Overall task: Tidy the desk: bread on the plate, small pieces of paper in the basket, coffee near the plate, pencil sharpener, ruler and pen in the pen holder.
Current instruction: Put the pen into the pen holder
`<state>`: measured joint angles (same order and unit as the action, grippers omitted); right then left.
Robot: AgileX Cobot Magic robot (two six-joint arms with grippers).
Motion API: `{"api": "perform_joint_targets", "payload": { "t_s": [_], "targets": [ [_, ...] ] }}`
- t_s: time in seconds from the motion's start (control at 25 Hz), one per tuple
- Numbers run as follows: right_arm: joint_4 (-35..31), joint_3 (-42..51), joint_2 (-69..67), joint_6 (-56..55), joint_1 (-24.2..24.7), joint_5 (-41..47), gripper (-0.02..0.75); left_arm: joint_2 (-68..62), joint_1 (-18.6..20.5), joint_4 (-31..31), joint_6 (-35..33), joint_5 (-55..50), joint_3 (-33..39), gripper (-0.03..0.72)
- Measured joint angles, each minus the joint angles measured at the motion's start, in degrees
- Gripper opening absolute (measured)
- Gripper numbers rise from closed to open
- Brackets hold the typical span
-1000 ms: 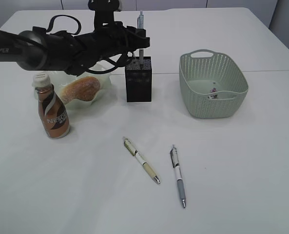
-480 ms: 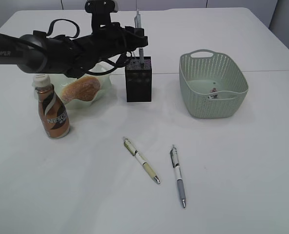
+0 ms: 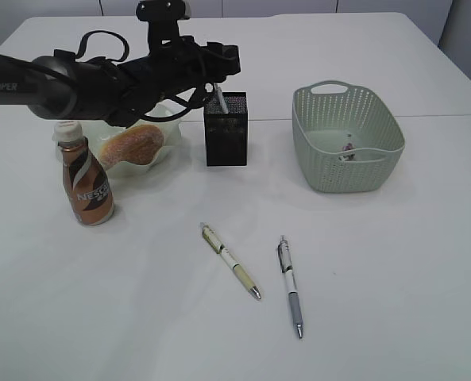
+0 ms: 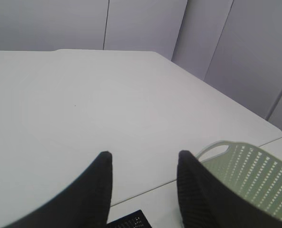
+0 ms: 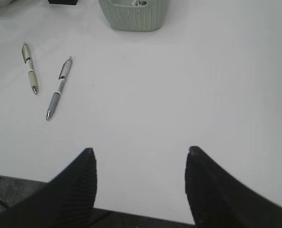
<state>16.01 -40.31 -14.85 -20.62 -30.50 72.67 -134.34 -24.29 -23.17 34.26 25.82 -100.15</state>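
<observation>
My left gripper (image 3: 229, 62) hangs open just above the black mesh pen holder (image 3: 225, 131), nothing between its fingers (image 4: 105, 164). A pen (image 3: 218, 100) leans inside the holder, only its top showing. Two more pens (image 3: 230, 260) (image 3: 291, 287) lie on the desk in front. The bread (image 3: 130, 144) sits on the pale green plate (image 3: 165, 119), with the coffee bottle (image 3: 85, 178) just in front of it. A small paper wad (image 3: 347, 148) lies in the grey-green basket (image 3: 378, 167). My right gripper (image 5: 140, 152) stands open over the desk's near edge. The ruler and pencil sharpener are out of view.
In the left wrist view the basket's handle and rim (image 4: 226, 147) lie to the right of the jaws and a corner of the holder (image 4: 129, 222) below them. The right wrist view shows the two pens (image 5: 29, 67) (image 5: 59, 88) at upper left.
The left gripper held a pen upright over the holder, then opened. The pen has dropped into the holder. The right arm has not moved.
</observation>
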Motion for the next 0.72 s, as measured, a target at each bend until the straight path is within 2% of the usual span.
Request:
{"api": "perform_joint_targets", "payload": {
  "t_s": [0.16,0.36,0.6,0.72],
  "targets": [
    [-0.3,0.0,0.0,-0.8,0.0,0.0,0.464,1.0,0.0,-0.1,0.0,-2.6,0.0,0.328],
    [-0.4,0.0,0.0,-1.7,0.0,0.0,0.464,5.1,0.0,-1.4,0.0,-12.1,0.0,0.328],
    [-0.4,0.0,-1.3,-2.5,0.0,0.1,0.464,12.5,-0.6,-2.0,0.0,-32.1,0.0,0.325],
    [-0.6,0.0,-4.4,-2.7,0.0,0.1,0.464,16.4,-1.2,-2.0,0.0,-41.5,0.0,0.292]
  ]
}}
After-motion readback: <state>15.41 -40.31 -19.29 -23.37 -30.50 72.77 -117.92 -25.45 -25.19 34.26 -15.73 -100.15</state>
